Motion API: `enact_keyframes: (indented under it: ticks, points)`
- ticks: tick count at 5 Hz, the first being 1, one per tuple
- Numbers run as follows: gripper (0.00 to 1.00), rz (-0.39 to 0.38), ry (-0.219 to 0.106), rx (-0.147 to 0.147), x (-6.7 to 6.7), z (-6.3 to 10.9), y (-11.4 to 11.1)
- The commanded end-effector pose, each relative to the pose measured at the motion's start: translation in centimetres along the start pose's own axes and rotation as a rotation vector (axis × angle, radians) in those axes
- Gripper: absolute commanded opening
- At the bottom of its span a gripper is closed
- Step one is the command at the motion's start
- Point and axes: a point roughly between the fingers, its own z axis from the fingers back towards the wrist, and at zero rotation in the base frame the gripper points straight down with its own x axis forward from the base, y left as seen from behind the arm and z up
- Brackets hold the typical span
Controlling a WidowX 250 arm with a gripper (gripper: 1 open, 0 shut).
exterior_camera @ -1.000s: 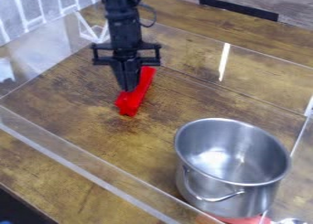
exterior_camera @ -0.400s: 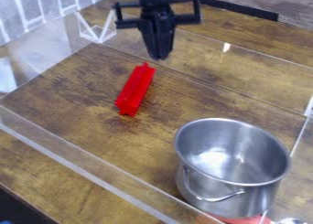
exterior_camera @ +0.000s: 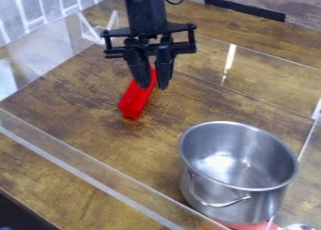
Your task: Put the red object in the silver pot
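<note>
The red object (exterior_camera: 134, 99) lies flat on the wooden table, slanting from near-left to far-right. My gripper (exterior_camera: 153, 72) hangs pointing down over its far end, with the two dark fingers (exterior_camera: 164, 72) a little apart and nothing held between them. I cannot tell whether the fingertips touch the block. The silver pot (exterior_camera: 236, 164) stands upright at the near right, empty, with its loop handle toward the front. It is well apart from both the block and the gripper.
A low clear acrylic wall (exterior_camera: 75, 157) rings the work area, with a taller clear panel (exterior_camera: 231, 63) at the back right. A white brick-patterned wall (exterior_camera: 90, 27) stands at the back left. Something red (exterior_camera: 286, 226) pokes in at the bottom right corner.
The gripper lifted off the red object and swung up and right, then dropped back over its far end. Its fingers were together and now stand slightly apart. The block stayed put.
</note>
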Motion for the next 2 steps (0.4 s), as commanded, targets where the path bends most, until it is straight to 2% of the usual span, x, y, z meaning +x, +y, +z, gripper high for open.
enact_keyframes:
  ticks: [1,2]
  points:
    - [0.00,-0.028,-0.065,-0.026,-1.1,2.7,-2.1]
    - [0.00,-0.075,-0.056,-0.031,-2.8,2.8,-5.1]
